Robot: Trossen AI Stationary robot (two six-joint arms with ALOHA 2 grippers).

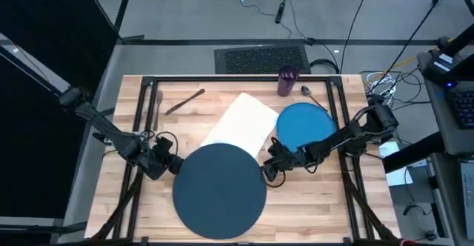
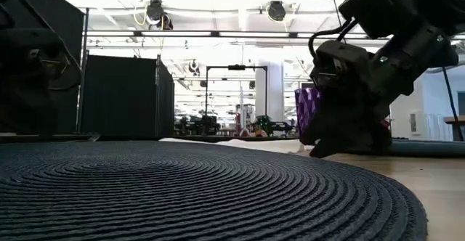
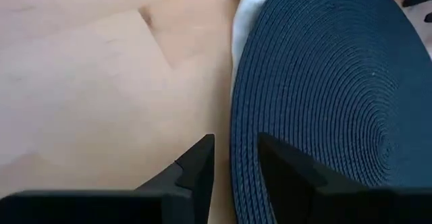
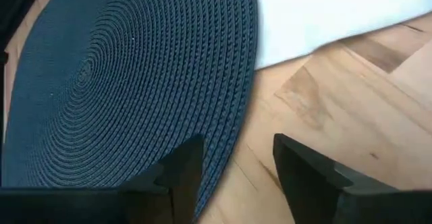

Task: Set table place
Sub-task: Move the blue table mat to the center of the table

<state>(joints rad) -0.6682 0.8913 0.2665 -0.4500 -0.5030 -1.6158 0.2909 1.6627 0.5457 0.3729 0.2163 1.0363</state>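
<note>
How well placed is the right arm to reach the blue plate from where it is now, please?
Probably well placed: the right gripper hangs open at the dark navy disc's right edge, and the blue plate lies just behind it on the same side, with nothing stacked on it. The arm's own links cross over the plate's near rim.

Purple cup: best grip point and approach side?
Grip the purple cup mid-wall, coming from above or the table's open front. It stands upright at the far edge; the spoon lies close on its right and the blue plate just in front.
</note>
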